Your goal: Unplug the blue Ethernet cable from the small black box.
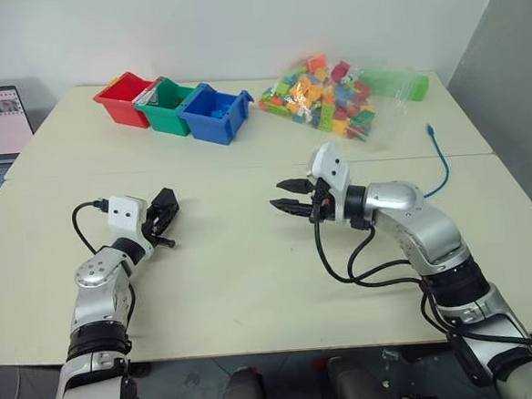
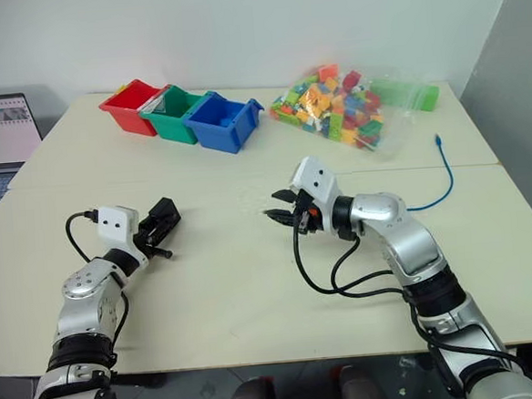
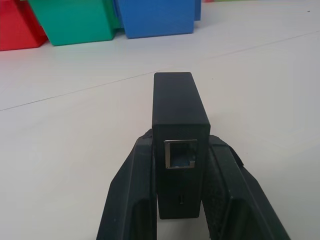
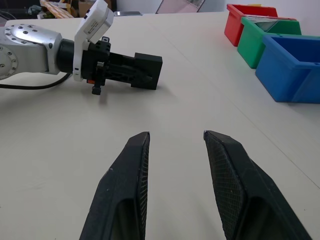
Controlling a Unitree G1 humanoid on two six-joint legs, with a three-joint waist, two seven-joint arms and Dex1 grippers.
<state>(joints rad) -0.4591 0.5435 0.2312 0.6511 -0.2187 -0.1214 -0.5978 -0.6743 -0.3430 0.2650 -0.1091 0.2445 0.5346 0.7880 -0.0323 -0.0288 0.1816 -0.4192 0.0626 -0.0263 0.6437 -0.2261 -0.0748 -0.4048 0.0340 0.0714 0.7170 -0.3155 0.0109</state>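
Tabletop (image 1: 254, 282): pale, two slabs w/ seam across the middle.

Far edge: clear bag of mixed colour bricks (image 1: 332, 99); beside it a row of three bins touching – red bin (image 1: 124, 100), green bin (image 1: 166, 105), blue bin (image 1: 214, 114). Green holds sth pale, can't ID; the others' contents can't be made out.

Right tool (image 1: 289, 202): fingers apart, nothing between them, pointing toward left arm.

Left tool (image 1: 162, 216): clamped on the small black box (image 3: 179, 130), held above tabletop. Box long axis runs along the fingers, pointing away toward the bins; port faces back at the wrist, no plug in it.

Blue Ethernet cable (image 1: 443, 155): lies on tabletop at far right, well apart from box, clear plug end toward the bag.
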